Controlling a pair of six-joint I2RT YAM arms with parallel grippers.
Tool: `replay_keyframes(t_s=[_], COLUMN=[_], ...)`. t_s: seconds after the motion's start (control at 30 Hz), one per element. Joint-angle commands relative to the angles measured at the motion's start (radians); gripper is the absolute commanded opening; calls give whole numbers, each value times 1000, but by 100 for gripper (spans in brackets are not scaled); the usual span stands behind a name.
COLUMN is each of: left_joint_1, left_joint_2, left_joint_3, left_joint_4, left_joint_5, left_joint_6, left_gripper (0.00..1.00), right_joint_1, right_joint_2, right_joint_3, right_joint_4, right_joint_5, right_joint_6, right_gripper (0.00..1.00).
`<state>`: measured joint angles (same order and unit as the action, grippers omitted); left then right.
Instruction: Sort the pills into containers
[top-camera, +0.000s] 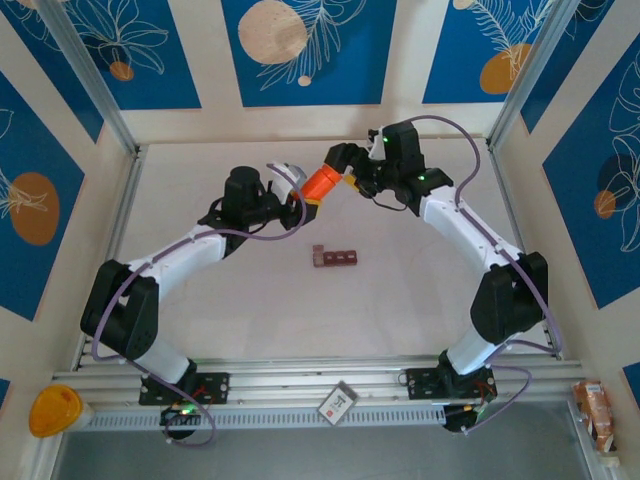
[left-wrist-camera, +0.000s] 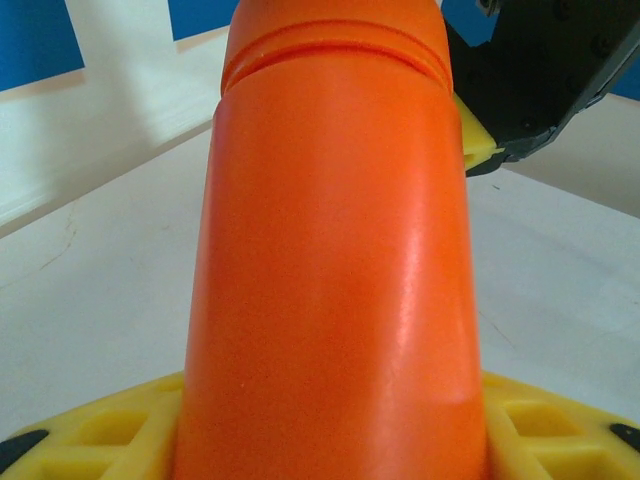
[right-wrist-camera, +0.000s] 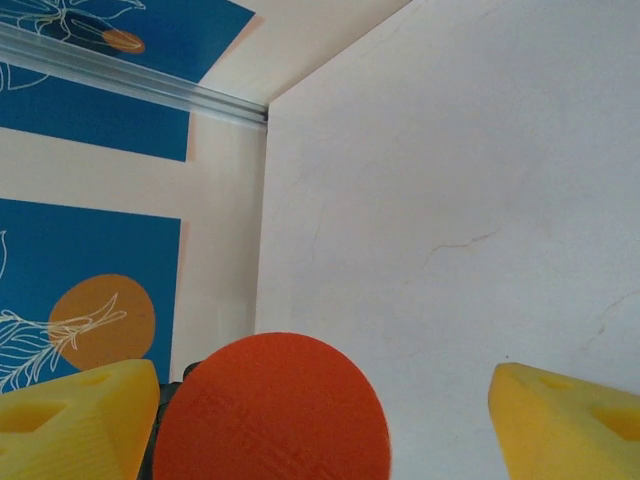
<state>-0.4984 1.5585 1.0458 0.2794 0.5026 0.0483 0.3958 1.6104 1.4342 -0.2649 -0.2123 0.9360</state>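
An orange pill bottle (top-camera: 323, 182) hangs tilted above the back of the table, with my left gripper (top-camera: 298, 192) shut on its body (left-wrist-camera: 330, 250). My right gripper (top-camera: 347, 172) stands open around the bottle's cap end. In the right wrist view the round cap (right-wrist-camera: 270, 410) lies close to the left yellow finger (right-wrist-camera: 80, 420), with a clear gap to the other finger (right-wrist-camera: 560, 420). The containers (top-camera: 334, 258), a dark reddish-brown strip of joined compartments, lie on the table in front of both grippers. The pills are hidden.
The white table (top-camera: 400, 300) is fenced by aluminium posts and a front rail (top-camera: 300, 385). A white tag (top-camera: 338, 400) lies on that rail. A yellow object (top-camera: 55, 410) sits at the near left corner and a brown packet (top-camera: 597, 408) at the near right.
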Motion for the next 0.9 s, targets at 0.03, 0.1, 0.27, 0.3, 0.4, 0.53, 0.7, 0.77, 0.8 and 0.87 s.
replay_keyframes(t_s=[0.03,0.1,0.27,0.3,0.4,0.53,0.7,0.77,0.8,0.87], left_joint_1=[-11,-12,-12,-12,-12,-11,-6,-2,0,4], left_joint_2=[-25,-22,-22,-22,-21,-17,-23,-33,-39,-47], left_joint_3=[23,24,28,27,30,32,29,23,17,6], left_joint_4=[9,9,8,8,7,16,39,65,79,111], left_joint_5=[-3,-4,-5,-7,-7,4,88,127,146,193], left_joint_6=[27,26,27,27,25,11,-45,-83,-106,-155], left_gripper=[0,0,0,0,0,0,0,0,0,0], right_joint_1=[13,16,22,23,23,11,-38,-55,-60,-69], right_joint_2=[15,21,38,40,39,38,14,1,-7,-22], right_joint_3=[46,48,60,61,58,42,-31,-64,-82,-114], right_joint_4=[-13,-13,-7,-7,1,43,227,312,353,421], right_joint_5=[-7,-10,-40,-46,-53,-91,-170,-216,-243,-298], right_joint_6=[5,6,7,6,1,-13,-120,-197,-234,-294], right_gripper=[80,76,64,61,52,44,43,43,43,44])
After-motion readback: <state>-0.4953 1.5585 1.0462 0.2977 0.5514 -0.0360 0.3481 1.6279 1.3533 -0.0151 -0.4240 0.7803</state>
